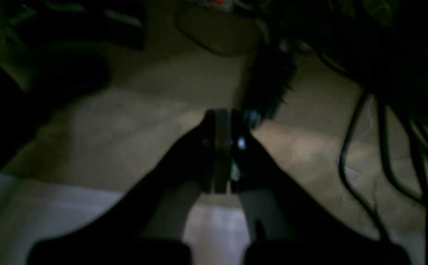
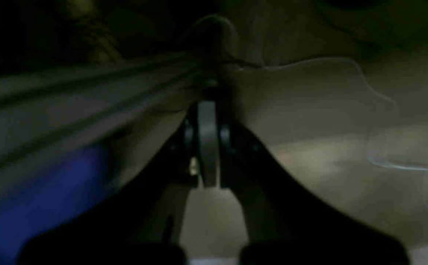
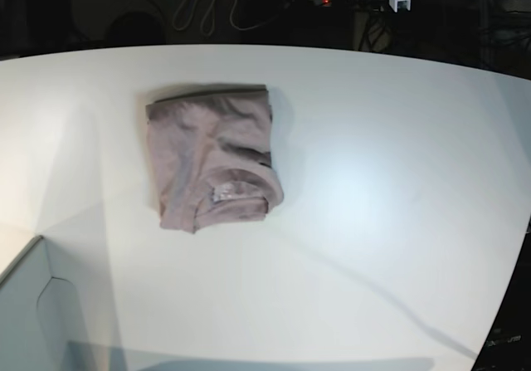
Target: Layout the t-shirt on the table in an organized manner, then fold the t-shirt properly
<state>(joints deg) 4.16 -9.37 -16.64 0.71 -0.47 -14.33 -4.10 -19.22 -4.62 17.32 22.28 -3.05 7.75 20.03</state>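
Left wrist view: my left pincer [image 1: 221, 154] is closed, its two dark fingers [image 1: 184, 162] pressed flat together with nothing between them. It hangs off the table [image 1: 52, 206], whose pale edge shows only as a strip along the bottom of the picture. Beyond is a dull tan floor [image 1: 133, 125], blurred and dim, with thin black cables [image 1: 350, 154] dangling at the right. The t-shirt does not appear here.

Right wrist view: my right pincer [image 2: 207, 147] is likewise closed and holds nothing. A grey grooved rail [image 2: 70, 110] runs slantwise at the left above a blue patch too blurred to name. A pale thin cord [image 2: 376, 99] lies curled on the tan floor [image 2: 309, 154]. No cloth shows here either.

Base view: only the tips of both pincers appear, at the top edge. The t-shirt [image 3: 211, 159] lies folded into a compact, roughly rectangular bundle on the left-centre of the table [image 3: 398, 180], well apart from every edge. It is soft mauve cloth, creased, with rounded corners and a small pale label [image 3: 224, 192] near its front edge. The tabletop is smooth, matte and white, with a curved far edge and wide bare room to the right and front. A pale box corner [image 3: 25, 305] stands at the lower left, apart from the shirt.
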